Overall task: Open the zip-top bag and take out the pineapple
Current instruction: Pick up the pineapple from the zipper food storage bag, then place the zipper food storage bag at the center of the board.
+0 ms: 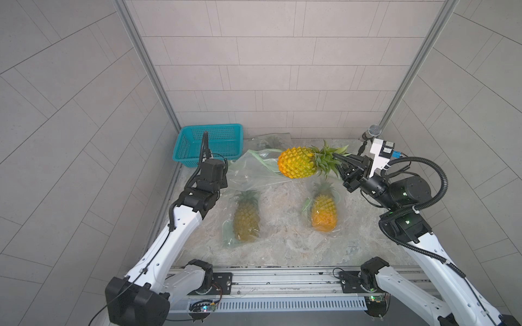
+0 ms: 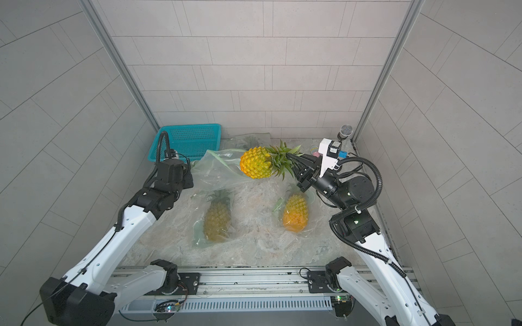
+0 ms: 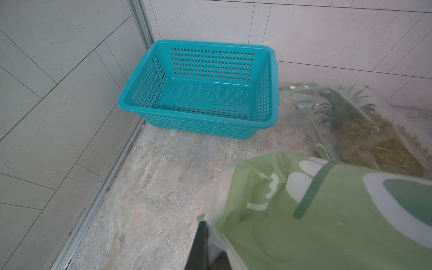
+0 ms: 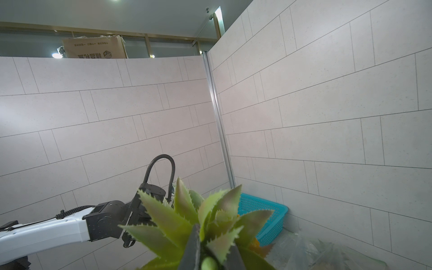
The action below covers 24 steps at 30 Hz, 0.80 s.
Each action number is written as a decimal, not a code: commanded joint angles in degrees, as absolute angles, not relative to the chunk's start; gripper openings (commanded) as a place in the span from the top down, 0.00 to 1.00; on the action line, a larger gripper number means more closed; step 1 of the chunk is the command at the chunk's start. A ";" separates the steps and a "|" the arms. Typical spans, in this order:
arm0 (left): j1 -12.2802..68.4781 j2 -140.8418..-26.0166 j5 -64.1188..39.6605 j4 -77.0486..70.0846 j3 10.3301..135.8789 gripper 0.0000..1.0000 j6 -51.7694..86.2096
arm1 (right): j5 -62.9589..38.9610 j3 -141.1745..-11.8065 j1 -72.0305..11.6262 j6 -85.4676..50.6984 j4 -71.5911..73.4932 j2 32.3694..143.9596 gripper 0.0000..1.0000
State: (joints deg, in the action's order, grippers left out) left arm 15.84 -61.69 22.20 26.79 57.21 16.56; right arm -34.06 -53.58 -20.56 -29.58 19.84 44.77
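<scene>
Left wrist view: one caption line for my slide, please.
Turquoise perforated plastic basket in the corner; left gripper holds a clear green-printed zip-top bag.

Near strip of tabletop (image 1: 282,249) lies open; bagged pineapple (image 1: 246,217) and second bagged pineapple (image 1: 324,213) obstruct mid-table. Basket (image 1: 226,141) occupies far-left corner.

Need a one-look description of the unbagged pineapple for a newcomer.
Start at the teal basket in the back left corner and look right. The bright yellow pineapple hangs sideways above the table, its green crown pinched in the right hand. Unlike the bagged pineapples on the table, no plastic covers it.
</scene>
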 commanded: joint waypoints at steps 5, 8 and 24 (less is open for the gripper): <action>14.46 -60.56 28.38 29.52 59.59 1.00 15.98 | -30.09 -54.33 -20.13 -28.14 26.49 41.16 1.00; 14.25 -59.77 28.60 29.44 59.77 1.00 16.02 | -29.05 -54.35 -20.15 -27.60 25.75 40.88 1.00; 13.19 -56.70 31.39 31.18 61.39 1.00 12.87 | -24.72 -54.51 -20.13 -25.01 20.83 41.63 1.00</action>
